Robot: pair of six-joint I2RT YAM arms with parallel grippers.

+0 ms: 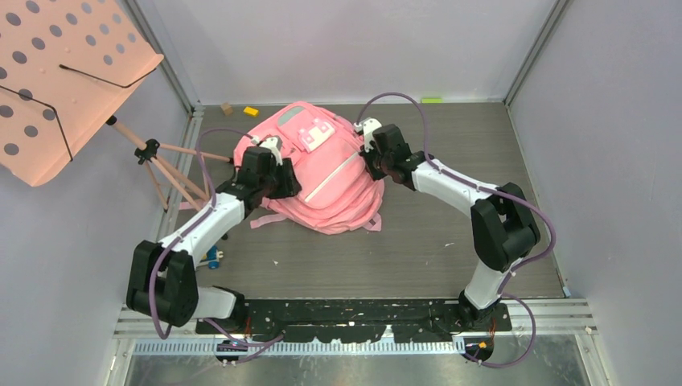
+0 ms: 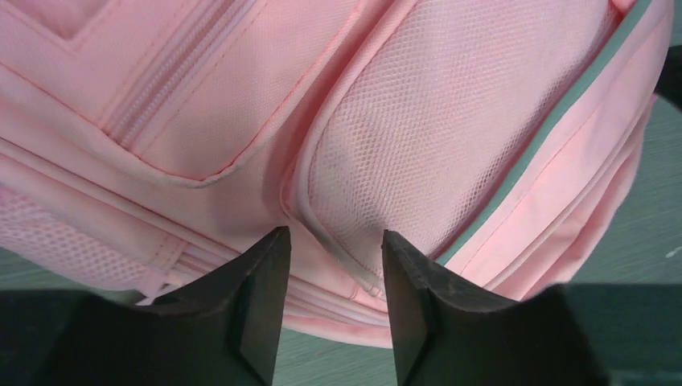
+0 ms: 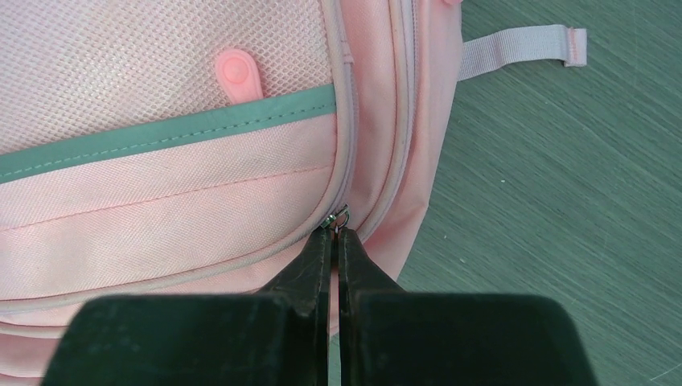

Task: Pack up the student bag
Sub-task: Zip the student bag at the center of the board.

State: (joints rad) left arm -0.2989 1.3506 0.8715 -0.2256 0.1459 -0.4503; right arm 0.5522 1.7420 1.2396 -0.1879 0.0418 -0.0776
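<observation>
The left gripper fills the bottom of its own wrist view. Its two dark fingers stand partly apart with a clear gap and nothing clamped between them. Their tips are close against the student bag, and the piped edge of a mesh pocket runs past the gap just beyond them. I cannot tell whether the tips touch the fabric.

The right gripper has its fingers pressed together. They are pinched on the small metal zip pull, which pokes out at the tips on the zip line along the bag's side. A grey-green strip crosses the pocket at 10 o'clock from that pull, and a loose webbing strap lies on the table at 1 o'clock.

From above, the bag lies front up in the far middle of the table. The left gripper is at its 9 o'clock side and the right at its 2 o'clock.
</observation>
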